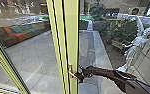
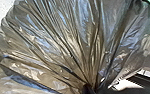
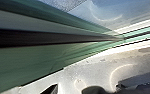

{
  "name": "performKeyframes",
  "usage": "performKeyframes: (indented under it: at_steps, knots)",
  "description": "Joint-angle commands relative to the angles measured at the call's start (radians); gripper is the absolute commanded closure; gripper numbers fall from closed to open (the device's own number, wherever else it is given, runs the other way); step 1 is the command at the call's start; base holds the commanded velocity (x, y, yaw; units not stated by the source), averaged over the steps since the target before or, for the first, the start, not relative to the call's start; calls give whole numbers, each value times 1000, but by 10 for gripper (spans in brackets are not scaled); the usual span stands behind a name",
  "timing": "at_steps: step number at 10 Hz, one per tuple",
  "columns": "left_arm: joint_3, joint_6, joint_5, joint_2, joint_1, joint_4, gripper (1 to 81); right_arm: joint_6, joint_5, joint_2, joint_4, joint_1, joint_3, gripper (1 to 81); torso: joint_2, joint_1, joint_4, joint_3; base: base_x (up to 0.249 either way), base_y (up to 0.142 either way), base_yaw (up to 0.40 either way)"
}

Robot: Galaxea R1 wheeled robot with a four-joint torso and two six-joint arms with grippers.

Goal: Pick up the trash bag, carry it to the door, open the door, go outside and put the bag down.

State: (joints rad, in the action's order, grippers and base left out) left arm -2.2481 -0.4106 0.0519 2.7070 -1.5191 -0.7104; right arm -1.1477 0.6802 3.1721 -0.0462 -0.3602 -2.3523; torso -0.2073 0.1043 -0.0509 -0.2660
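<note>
In the head view my right gripper (image 1: pixel 79 76) is at the metal handle (image 1: pixel 70 71) on the light-green door frame (image 1: pixel 72 37); whether it grips the handle cannot be told. The right wrist view has the green door frame (image 3: pixel 28 60) close up. A dark, shiny trash bag (image 2: pixel 53 37) spreads out large in the left wrist view, its folds gathering to a tight neck at my left gripper (image 2: pixel 89 88), which is shut on it.
Through the glass lies a paved yard (image 1: pixel 33 53), with a coloured bench (image 1: pixel 18 31) at the far left. Bushes (image 1: pixel 126 30) and a pale statue-like figure (image 1: pixel 137 45) stand to the right. Another green frame (image 1: pixel 6 63) slants at the left.
</note>
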Motion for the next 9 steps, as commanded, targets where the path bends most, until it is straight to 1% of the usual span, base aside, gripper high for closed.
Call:
performKeyframes:
  at_steps: [1, 5, 9]
  knots:
    - [8, 4, -89, -13, 17, -7, 811, -43, 19, 57, -18, 141, -30, 10, 0, 0, 0, 0, 0, 0, 0]
    - [8, 4, -87, -13, 18, -7, 811, -41, 18, 57, -20, 146, -33, 10, 0, 0, 0, 0, 0, 0, 0]
    - [8, 4, -87, -13, 17, -7, 811, -41, 19, 57, -24, 149, -34, 10, -1, -3, 0, 0, 85, 0, 0]
